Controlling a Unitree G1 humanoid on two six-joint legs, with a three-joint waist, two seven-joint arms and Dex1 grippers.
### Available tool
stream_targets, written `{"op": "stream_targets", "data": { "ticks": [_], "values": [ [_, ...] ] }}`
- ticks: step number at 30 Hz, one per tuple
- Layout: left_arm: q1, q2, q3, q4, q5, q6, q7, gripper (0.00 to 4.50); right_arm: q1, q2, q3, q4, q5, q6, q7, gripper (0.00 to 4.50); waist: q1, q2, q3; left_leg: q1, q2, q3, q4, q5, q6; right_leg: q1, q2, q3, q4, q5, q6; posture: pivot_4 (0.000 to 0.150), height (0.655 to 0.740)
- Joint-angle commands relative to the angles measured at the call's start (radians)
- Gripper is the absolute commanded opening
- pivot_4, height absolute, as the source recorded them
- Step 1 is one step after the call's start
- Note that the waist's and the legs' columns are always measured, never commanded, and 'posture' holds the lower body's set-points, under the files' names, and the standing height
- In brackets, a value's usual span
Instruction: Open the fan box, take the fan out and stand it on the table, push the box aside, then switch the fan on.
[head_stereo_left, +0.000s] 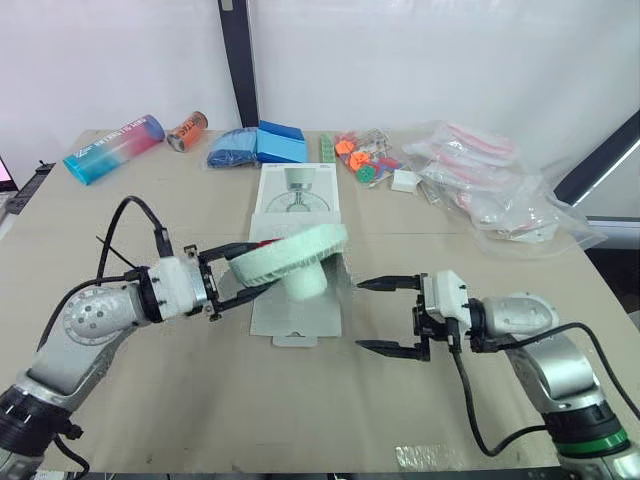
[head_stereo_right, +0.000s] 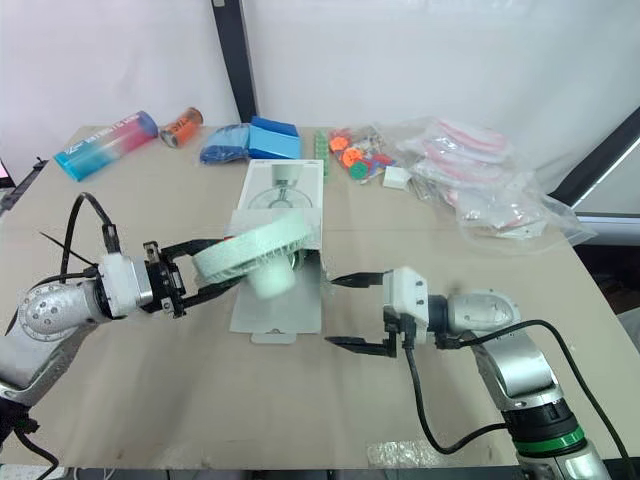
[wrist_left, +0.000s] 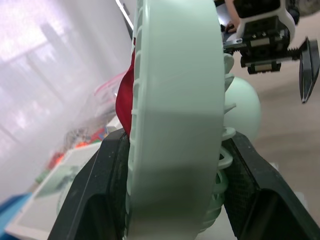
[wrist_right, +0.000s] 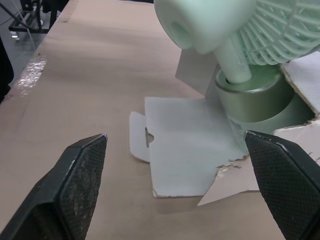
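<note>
Left gripper (head_stereo_left: 258, 268) clamps round, ribbed mint plastic fan (head_stereo_left: 300, 250) over flat white cardboard box (head_stereo_left: 297, 320); right gripper (head_stereo_left: 362, 315) spread wide, 3 o'clock of box.

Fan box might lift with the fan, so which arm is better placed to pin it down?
Likely right. The right gripper is open and free beside the fan box, while the left gripper is shut on the fan.

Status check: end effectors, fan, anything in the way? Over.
Left end effector shut on fan head rim. Right end effector open, empty, beside box. Fan tilted, base not yet out of open box. Plastic bags far back, apart.
</note>
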Motion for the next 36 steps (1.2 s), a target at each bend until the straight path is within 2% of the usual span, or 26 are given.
{"op": "stream_targets", "data": {
  "ticks": [1,7,10,15,21,26,31,36],
  "values": [
    [0.010,0.012,0.067,-0.081,-0.176,0.259,-0.001,1.94,-0.030,0.020,0.010,0.005,-0.009,-0.017,-0.011,4.50,0.000,0.000,0.000,0.000,0.000,0.000,0.000,0.000,0.000,0.000,0.000,0.000,0.000,0.000,0.000,0.150,0.7400],
    [-0.006,0.018,0.240,-0.147,-0.481,0.600,0.072,1.94,-0.064,0.064,0.034,0.046,-0.038,-0.035,-0.033,4.50,0.000,0.000,0.000,-0.001,-0.001,-0.003,0.002,0.000,0.000,0.000,0.000,0.000,0.000,-0.001,0.001,0.150,0.7400],
    [-0.006,0.003,0.301,-0.156,-0.546,0.699,0.099,1.94,-0.081,0.084,0.045,0.065,-0.051,-0.044,-0.045,4.50,0.000,0.000,0.001,-0.002,-0.001,-0.003,0.002,0.000,0.000,0.000,0.000,0.000,0.000,-0.001,0.001,0.150,0.7400],
    [-0.007,-0.012,0.386,-0.176,-0.582,0.795,0.133,1.94,-0.095,0.112,0.061,0.075,-0.066,-0.046,-0.060,4.50,0.000,0.000,0.001,-0.002,-0.002,-0.004,0.002,0.000,0.000,0.000,0.000,0.000,0.000,-0.001,0.000,0.150,0.7400],
    [0.023,0.039,0.549,-0.226,-0.765,0.952,0.196,1.94,-0.115,0.140,0.071,0.099,-0.080,-0.048,-0.076,4.50,-0.002,0.000,0.002,-0.003,-0.002,-0.004,0.002,0.000,0.000,-0.001,0.000,0.000,0.000,-0.001,0.000,0.150,0.7400],
    [0.129,0.110,0.750,-0.279,-0.797,1.049,0.261,1.94,-0.154,0.174,0.083,0.141,-0.090,-0.048,-0.090,4.50,-0.004,0.001,0.002,-0.004,-0.002,-0.004,0.002,0.000,0.000,-0.002,0.000,0.000,0.001,0.000,0.000,0.150,0.7400],
    [0.224,0.082,0.945,-0.323,-0.824,1.077,0.389,1.94,-0.180,0.203,0.085,0.172,-0.089,-0.059,-0.093,4.50,-0.002,0.001,0.003,-0.003,-0.002,-0.005,0.003,0.000,-0.001,-0.002,0.000,0.000,0.001,-0.001,-0.001,0.150,0.7400],
    [0.339,0.036,1.101,-0.354,-0.823,1.091,0.459,1.94,-0.195,0.210,0.080,0.190,-0.086,-0.052,-0.096,4.50,-0.002,0.001,0.003,-0.004,-0.002,-0.005,0.002,0.000,-0.001,-0.002,-0.001,0.000,0.001,-0.001,-0.001,0.150,0.7400]
  ]
}}
